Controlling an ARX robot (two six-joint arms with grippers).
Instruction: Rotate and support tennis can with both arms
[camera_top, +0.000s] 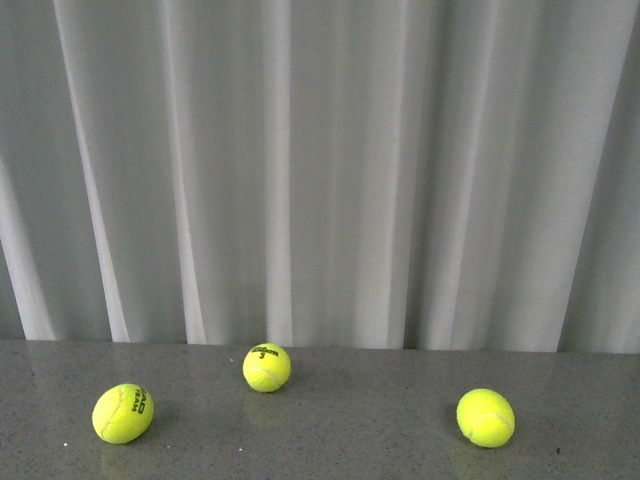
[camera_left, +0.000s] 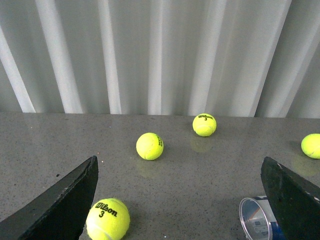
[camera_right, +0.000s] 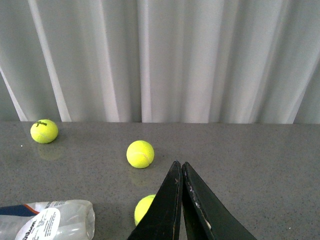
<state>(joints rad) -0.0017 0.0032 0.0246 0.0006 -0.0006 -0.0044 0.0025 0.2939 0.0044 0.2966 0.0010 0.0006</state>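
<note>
The tennis can lies on its side on the grey table. In the left wrist view its open clear mouth (camera_left: 255, 220) with a bit of blue label shows beside one finger (camera_left: 292, 200) of my left gripper (camera_left: 180, 167), which is open and holds nothing. In the right wrist view the can's clear closed end and white label (camera_right: 47, 220) lie off to the side of my right gripper (camera_right: 179, 165), whose jaws are shut together on nothing. Neither arm nor the can appears in the front view.
Five yellow-green tennis balls (camera_top: 123, 413) (camera_top: 267, 367) (camera_top: 486, 417) lie loose on the grey table (camera_top: 340, 440) before a white curtain (camera_top: 320, 170). A ball marked Wilson 3 (camera_left: 107, 219) rests by the left gripper's other finger. One ball (camera_right: 145, 209) is partly hidden behind the right gripper.
</note>
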